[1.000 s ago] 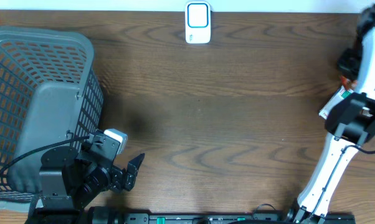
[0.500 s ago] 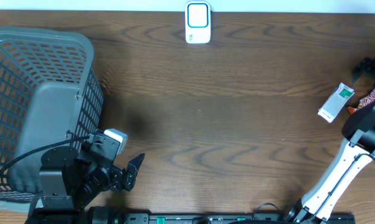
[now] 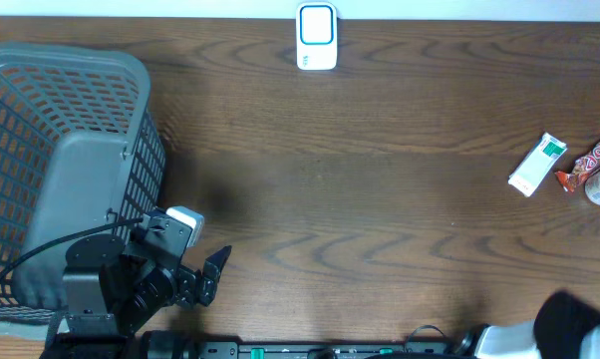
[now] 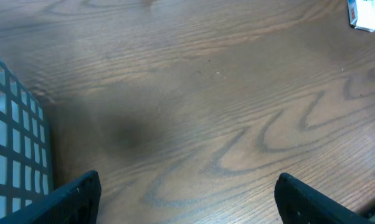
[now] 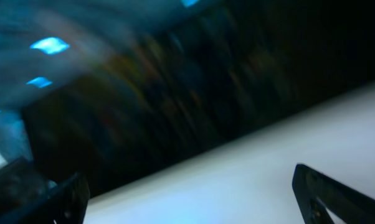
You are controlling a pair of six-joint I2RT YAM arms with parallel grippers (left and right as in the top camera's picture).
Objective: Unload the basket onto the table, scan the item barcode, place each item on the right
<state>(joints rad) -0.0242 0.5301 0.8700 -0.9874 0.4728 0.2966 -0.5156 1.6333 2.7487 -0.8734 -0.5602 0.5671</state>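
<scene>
Status | left gripper (image 4: 186,190) spread wide, empty | right gripper (image 5: 187,183) spread wide, empty

Soft, even light from above covers the dark wooden table (image 3: 380,199), in sharp focus. A faint shadow smudges the wood beside the grey basket (image 3: 71,150). The fingers of the left gripper (image 4: 186,199) show as dark, soft-edged shapes. The right wrist view is dim, smeared by motion blur, with blue light patches.
</scene>
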